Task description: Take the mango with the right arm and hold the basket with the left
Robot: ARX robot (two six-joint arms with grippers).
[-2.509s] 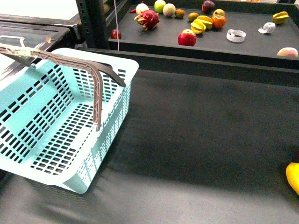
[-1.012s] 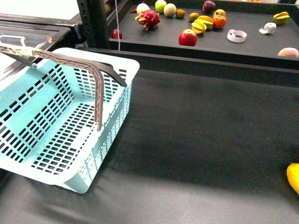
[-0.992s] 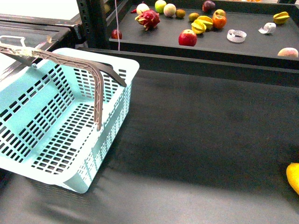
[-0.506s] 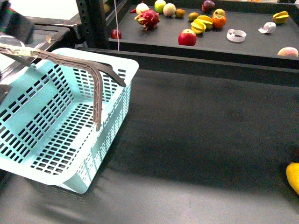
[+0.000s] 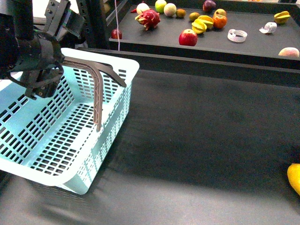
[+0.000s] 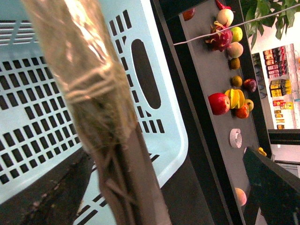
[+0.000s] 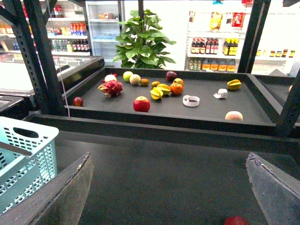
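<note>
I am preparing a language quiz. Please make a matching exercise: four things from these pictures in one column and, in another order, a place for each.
1 mango
2 basket
3 red apple
4 left arm

A on the back tray
B above the basket's handle
C on the left of the near table
D at the near table's right edge

Pairs: 1-D, 2-C, 3-A, 4-B

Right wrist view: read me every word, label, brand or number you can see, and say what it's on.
No text can be read in this view.
Labels on the bottles along the back shelves: too small and blurred.
Hanging packets above them: blurred.
The basket: no print shows.
</note>
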